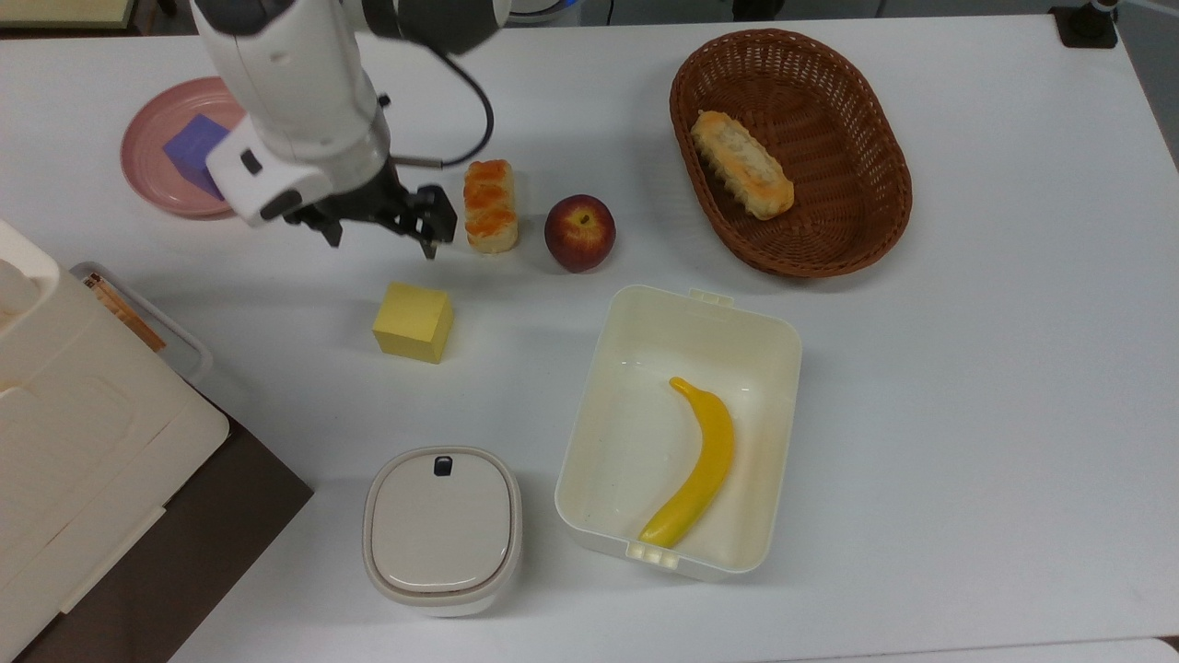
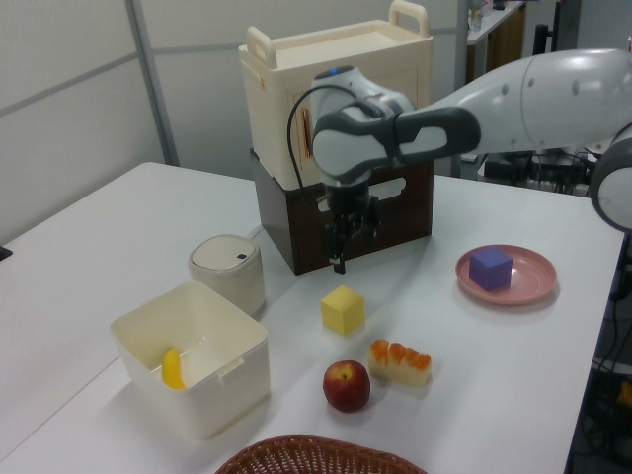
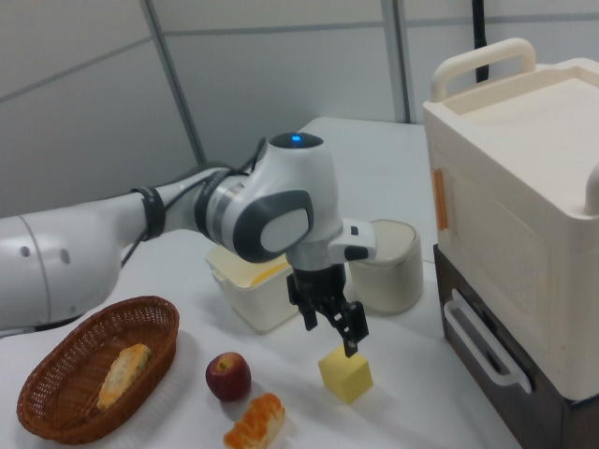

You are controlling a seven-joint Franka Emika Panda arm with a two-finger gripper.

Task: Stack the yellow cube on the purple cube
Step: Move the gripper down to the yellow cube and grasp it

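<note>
- Yellow cube (image 1: 414, 321) sits bare on the white table (image 1: 967, 387), untouched, with nothing gripping it
- Purple cube (image 2: 490, 268) rests on the pink plate (image 2: 533, 283), well apart from the yellow one; nothing is piled on it
- Gripper (image 1: 381, 235) hangs above the table near the yellow cube, fingers spread wide and empty; in the right view it hovers just above the cube, not touching
- Judged from this, the task is at its start: the reach to the cube is under way
- Left to do: lower over the cube, close on it, lift, carry it to the plate, set it square on the purple cube, let go
</note>
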